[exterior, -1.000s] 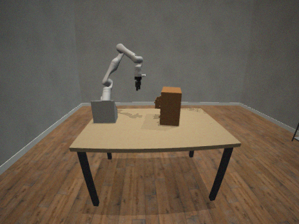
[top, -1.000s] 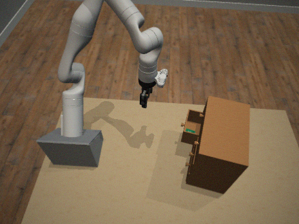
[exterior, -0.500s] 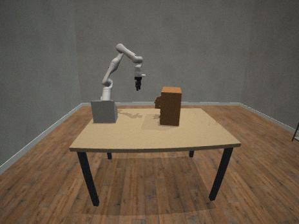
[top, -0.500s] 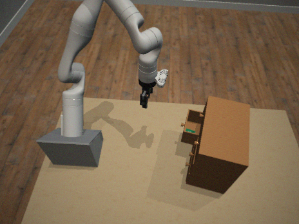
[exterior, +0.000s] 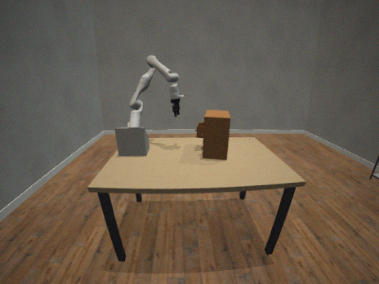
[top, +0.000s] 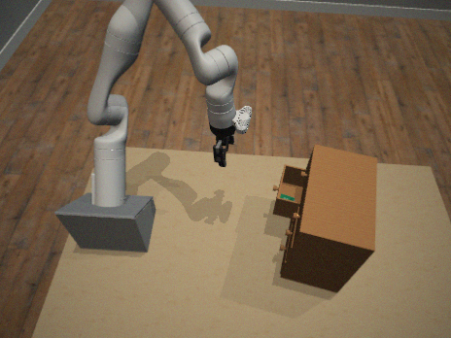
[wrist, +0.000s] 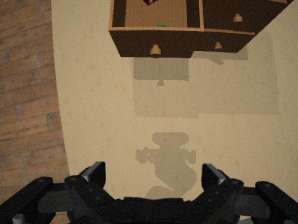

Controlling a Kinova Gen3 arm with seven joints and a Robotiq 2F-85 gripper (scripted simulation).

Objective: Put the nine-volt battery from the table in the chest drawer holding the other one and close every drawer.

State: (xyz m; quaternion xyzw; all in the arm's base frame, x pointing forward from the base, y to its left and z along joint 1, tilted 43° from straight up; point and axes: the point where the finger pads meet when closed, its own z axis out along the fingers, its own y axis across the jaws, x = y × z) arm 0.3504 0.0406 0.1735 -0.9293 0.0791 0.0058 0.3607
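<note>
- My gripper is open, its two fingers stand well apart, and nothing is between them.
- It points down and hangs high over the table, touching nothing.
- It is between my grey base block and the brown chest, on the side of the chest's front.
- The chest stands upright on the table.
- One drawer is out of the front, above the table top, and its inside is partly visible.
- In this drawer I see a green thing, near the drawer's front in the wrist view.
- A dark red thing is also in it, cut by the picture's upper edge.
- As for the nine-volt battery of the table, I cannot tell its place from these views.
</note>
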